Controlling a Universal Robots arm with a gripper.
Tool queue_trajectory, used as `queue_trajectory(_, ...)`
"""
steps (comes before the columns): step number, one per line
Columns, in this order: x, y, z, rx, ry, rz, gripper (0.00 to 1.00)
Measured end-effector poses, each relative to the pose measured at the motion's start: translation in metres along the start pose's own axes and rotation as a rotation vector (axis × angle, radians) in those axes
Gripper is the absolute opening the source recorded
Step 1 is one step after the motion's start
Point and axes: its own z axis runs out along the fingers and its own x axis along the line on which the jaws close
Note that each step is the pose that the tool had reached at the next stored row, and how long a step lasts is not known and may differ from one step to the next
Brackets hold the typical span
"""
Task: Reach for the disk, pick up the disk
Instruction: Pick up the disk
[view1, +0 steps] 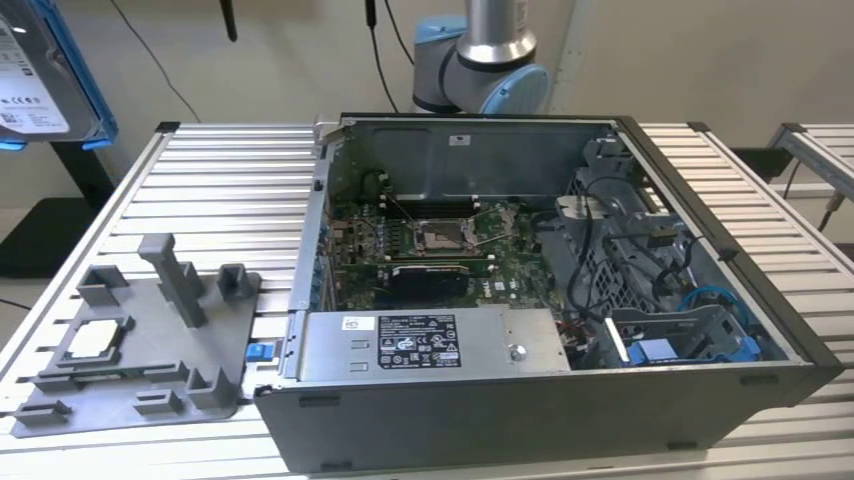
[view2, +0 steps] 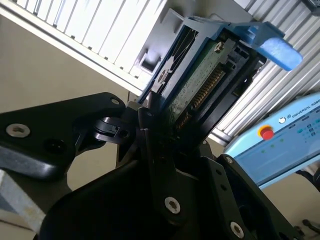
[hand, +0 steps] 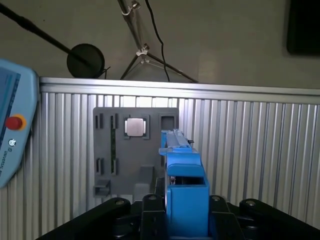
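The reach is done and, by my judgement, the pick-up is all but complete. The claw (view2: 167, 132) is clamped on the disk (view2: 200, 85). In the second wrist view its black fingers (view2: 150, 135) press on the disk's two flat faces near one end. The green circuit-board side faces that camera, and the blue bracket (view2: 260, 42) juts out at the far end. In the first wrist view the disk (hand: 182, 172) is seen edge-on, rising out of the claw, with the ribbed desk (hand: 250, 150) well beyond it.

In the exterior view the disk (view1: 34, 85) hangs at the upper left of the frame, close to the camera, white label towards the lens. It is clear of the desk (view1: 214, 190) and touches nothing on it. It is well apart from the open computer case (view1: 534, 430) in the middle of the frame and from the grey power-supply box (view1: 427, 345) inside it. A grey fixture tray (view1: 147, 350) lies at the lower left of the frame, with a small square chip (view1: 91, 342) seated in it.

What remains calls, I judge, for a firm and even grip and an unhurried motion. The hold is at one end, so most of the disk reaches out past the fingers and could lever or slip if swung sharply. A teach pendant (view2: 280, 145) lies near and wants a margin.
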Motion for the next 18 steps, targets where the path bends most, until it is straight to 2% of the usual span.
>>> queue_trajectory(18, 0.0011, -0.0428, 0.0003, -0.0008, -0.0022, 0.0, 0.0)
